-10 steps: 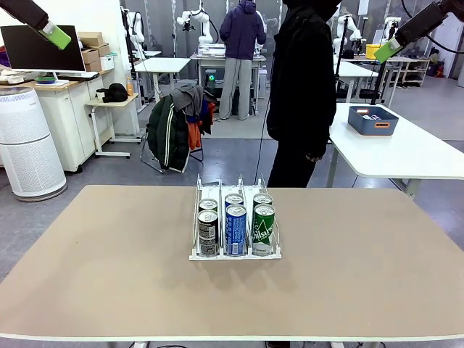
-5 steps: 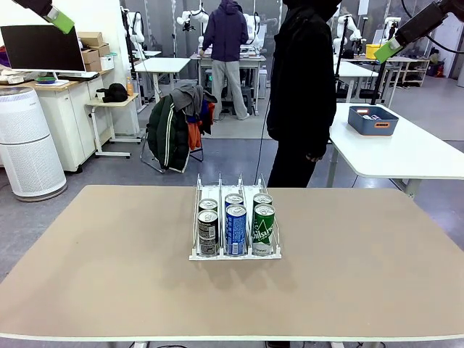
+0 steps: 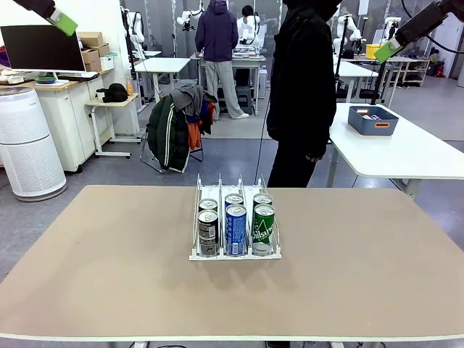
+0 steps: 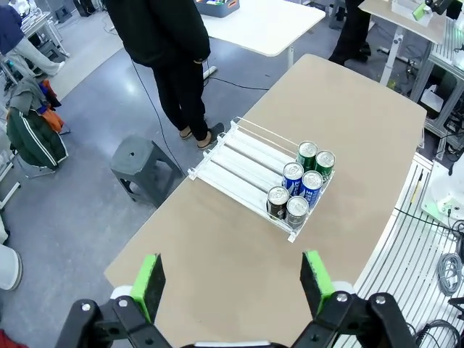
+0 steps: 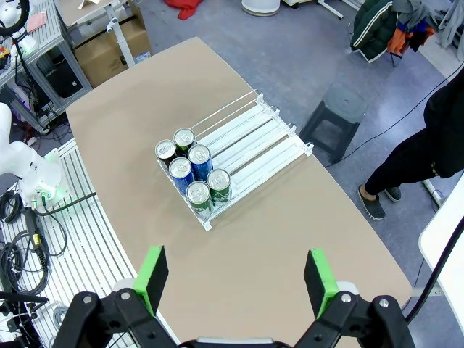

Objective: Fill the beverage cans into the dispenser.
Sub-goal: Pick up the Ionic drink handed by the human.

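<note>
Left pincer & right pincer both gape empty, high over dispenser mid tabletop; six beverage cans at its front lip, lanes run twd person, neither arm nearer

- Tan bench with rounded far corners and a thin pale rim along the near edge.
- White wire dispenser flat on the top, about midway between the left and right edges, nearer the far edge than the near one.
- Three lanes running from far edge toward near edge, low front lip facing the near edge.
</note>
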You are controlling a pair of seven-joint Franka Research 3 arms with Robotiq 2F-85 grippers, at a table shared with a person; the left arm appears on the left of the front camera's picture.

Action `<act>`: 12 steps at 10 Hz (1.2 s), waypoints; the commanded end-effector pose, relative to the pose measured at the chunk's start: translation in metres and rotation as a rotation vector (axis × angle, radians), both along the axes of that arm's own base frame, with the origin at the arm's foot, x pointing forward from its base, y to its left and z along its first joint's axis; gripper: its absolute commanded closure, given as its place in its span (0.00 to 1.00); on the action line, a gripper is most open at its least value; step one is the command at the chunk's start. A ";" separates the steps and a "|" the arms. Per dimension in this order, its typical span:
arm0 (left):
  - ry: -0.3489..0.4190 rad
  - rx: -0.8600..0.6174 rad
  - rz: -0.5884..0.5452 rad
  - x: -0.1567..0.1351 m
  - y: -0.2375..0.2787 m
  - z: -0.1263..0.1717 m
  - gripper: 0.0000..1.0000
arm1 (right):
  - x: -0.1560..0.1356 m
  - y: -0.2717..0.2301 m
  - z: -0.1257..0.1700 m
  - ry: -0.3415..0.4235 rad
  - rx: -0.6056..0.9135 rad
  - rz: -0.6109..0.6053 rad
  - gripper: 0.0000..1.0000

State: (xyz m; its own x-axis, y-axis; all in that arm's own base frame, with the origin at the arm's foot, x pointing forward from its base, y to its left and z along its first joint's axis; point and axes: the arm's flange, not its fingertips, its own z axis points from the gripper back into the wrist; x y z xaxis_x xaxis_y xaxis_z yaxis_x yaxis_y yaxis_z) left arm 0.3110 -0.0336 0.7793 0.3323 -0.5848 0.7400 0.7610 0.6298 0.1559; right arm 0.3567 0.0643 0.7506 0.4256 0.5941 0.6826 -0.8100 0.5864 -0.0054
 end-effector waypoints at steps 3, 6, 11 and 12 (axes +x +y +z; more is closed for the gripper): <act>-0.004 0.002 0.008 0.000 0.001 0.001 0.00 | 0.000 0.001 0.000 0.001 0.001 0.000 0.00; -0.004 0.002 0.008 0.000 0.001 0.001 0.00 | 0.000 0.001 0.000 0.001 0.001 0.000 0.00; -0.004 0.002 0.008 0.000 0.001 0.001 0.00 | 0.004 -0.005 0.011 -0.009 -0.008 0.048 0.00; -0.004 0.002 0.008 0.000 0.001 0.001 0.00 | 0.006 -0.005 0.020 -0.039 -0.024 0.049 0.00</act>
